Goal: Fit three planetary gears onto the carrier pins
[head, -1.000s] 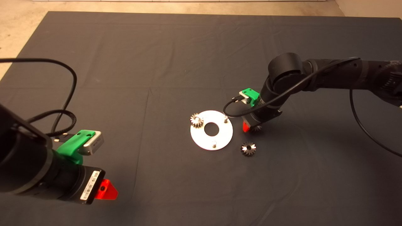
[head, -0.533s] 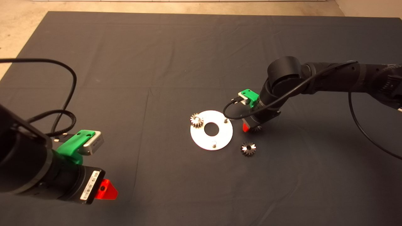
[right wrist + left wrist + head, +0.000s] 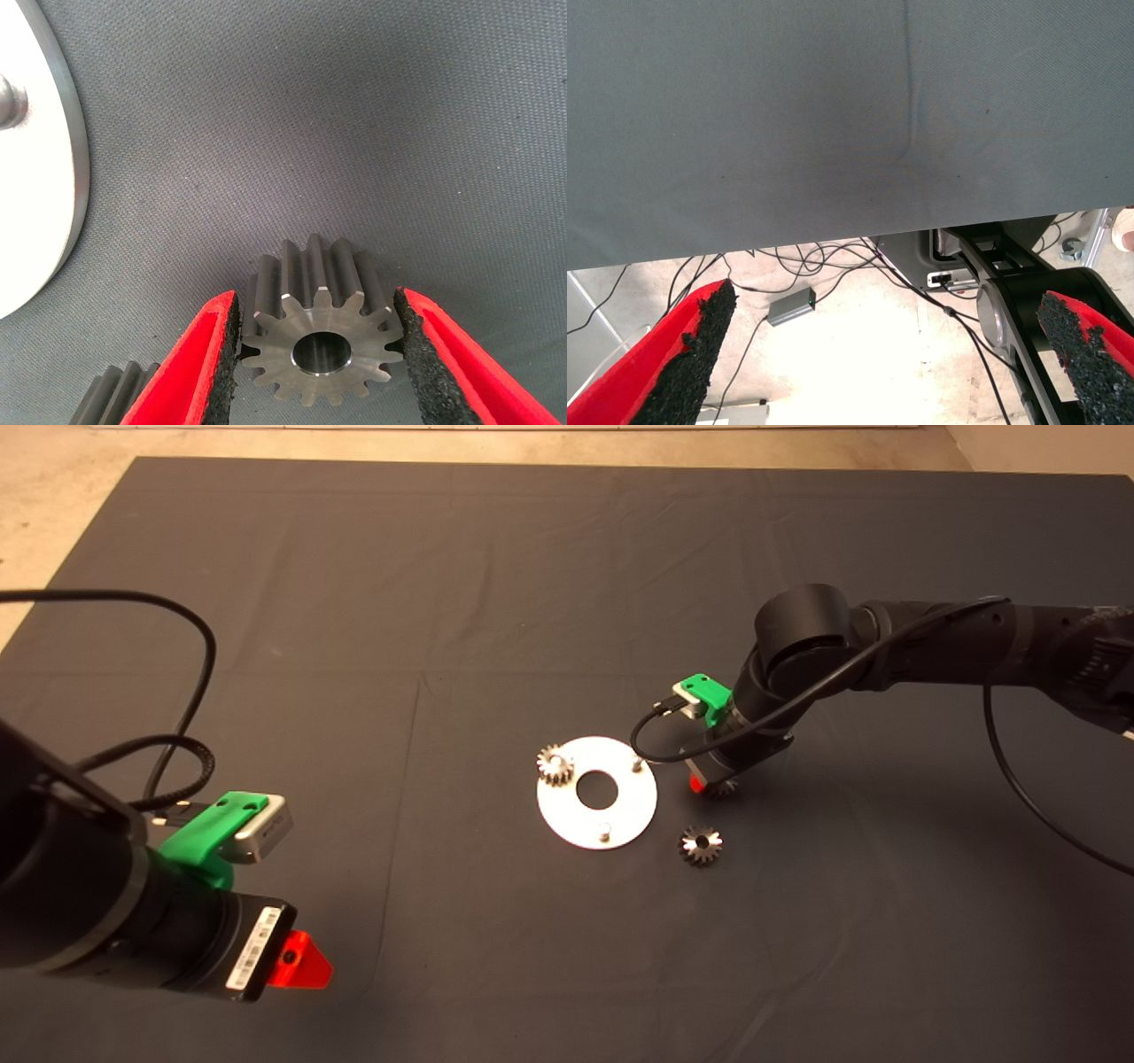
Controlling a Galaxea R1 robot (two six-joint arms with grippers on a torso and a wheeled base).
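The silver disc [image 3: 620, 815] lies mid-mat with one planetary gear [image 3: 555, 765] seated on its left carrier pin. Two carrier pins [image 3: 636, 763] [image 3: 604, 833] stand bare. My right gripper [image 3: 709, 784] is down at the mat just right of the disc, its pads [image 3: 229, 350] pressed against the teeth of a second planetary gear [image 3: 319, 336], which rests flat on the mat [image 3: 722, 786]. A third gear [image 3: 700, 845] lies loose in front of it and also shows in the right wrist view [image 3: 115, 394]. My left gripper [image 3: 297, 961] is parked open at the lower left.
The disc's rim [image 3: 62, 177] and one pin [image 3: 9, 102] show close beside the held gear. A black cable [image 3: 186, 682] loops over the mat at the left. The left wrist view looks past the mat's edge at floor cables [image 3: 833, 266].
My right arm has sunk slightly over the gear by the disc, and less of its red finger shows now. The gears, disc and left arm have not moved.
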